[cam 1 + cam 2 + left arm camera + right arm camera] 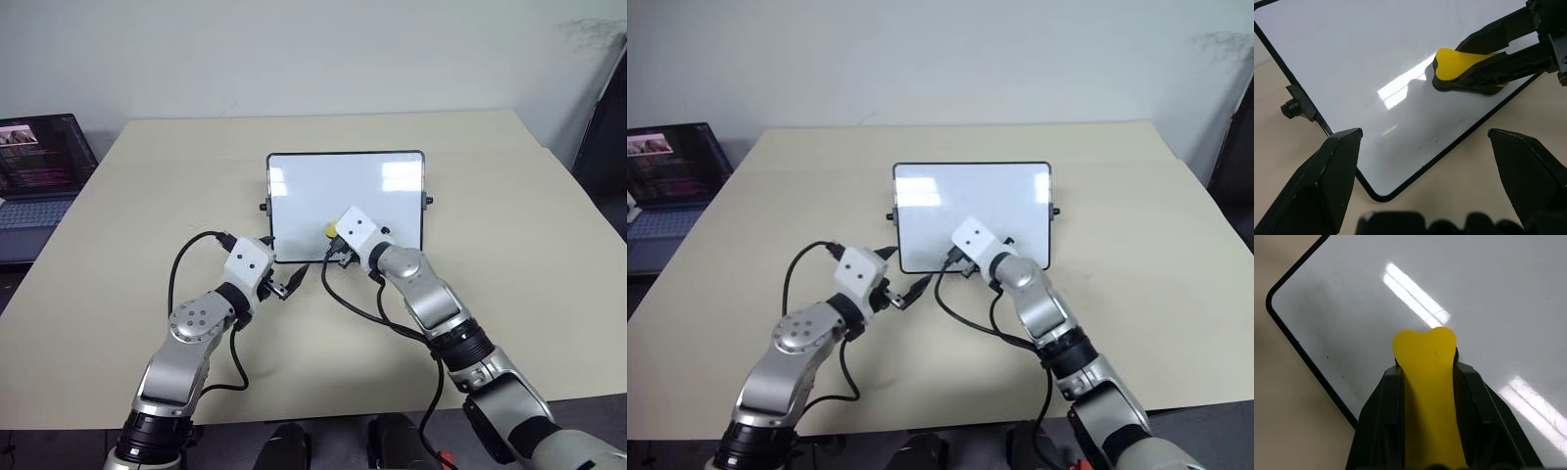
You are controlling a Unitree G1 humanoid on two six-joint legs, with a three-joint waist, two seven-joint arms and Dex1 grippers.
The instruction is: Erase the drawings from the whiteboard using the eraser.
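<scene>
Black fingers of the right gripper (1427, 396) are squeezing the yellow, waisted eraser (1426, 357), pressing it onto the glossy whiteboard (323, 191); the left gripper (1425, 181) is hovering spread apart beside its rounded corner.

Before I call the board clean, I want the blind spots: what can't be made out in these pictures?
- Board surface under the right tool and eraser: covered by them in the head views, so any drawings there are hidden.
- Eraser's dark underside: hidden in the right wrist view by its yellow top.
- Board's far corners: cut off by both wrist views' edges.
- Laptop screen text: too small, cut by the picture's edge.
</scene>
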